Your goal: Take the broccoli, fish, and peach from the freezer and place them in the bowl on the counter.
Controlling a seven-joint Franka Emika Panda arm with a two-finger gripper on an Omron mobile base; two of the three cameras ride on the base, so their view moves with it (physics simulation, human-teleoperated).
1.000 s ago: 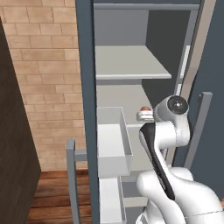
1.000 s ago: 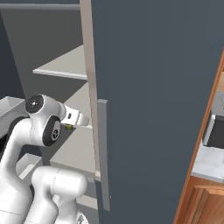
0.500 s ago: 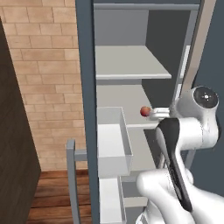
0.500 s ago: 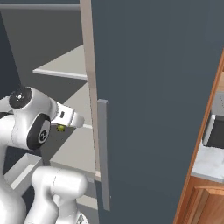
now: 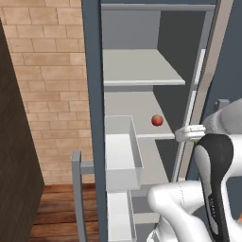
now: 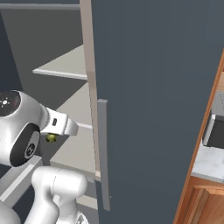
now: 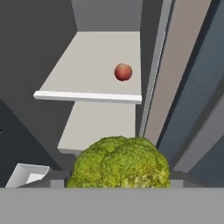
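My gripper (image 6: 52,135) is shut on the broccoli (image 7: 120,164), a lumpy yellowish-green clump that hides the fingertips in the hand view. The broccoli (image 6: 51,138) peeks out under the white hand, in front of the open freezer (image 5: 92,71). The hand (image 5: 189,133) hangs just outside the shelves' right edge. Alone on a pale grey middle shelf (image 7: 87,70) lies the peach (image 7: 123,71), red-orange and round; it is the peach (image 5: 157,120) behind and left of my hand. The fish and the bowl are out of view.
Grey door bins (image 5: 122,151) and a long bar handle (image 5: 77,189) stand on the open door at left. The other dark door (image 6: 153,87) with its handle (image 6: 103,153) is close on my right. Marble counter (image 6: 210,164) and toaster oven (image 6: 216,131) lie far right.
The arm has swung right and drawn back out of the shelf space with the broccoli in its grip. The peach, earlier half hidden by the arm, now shows fully.
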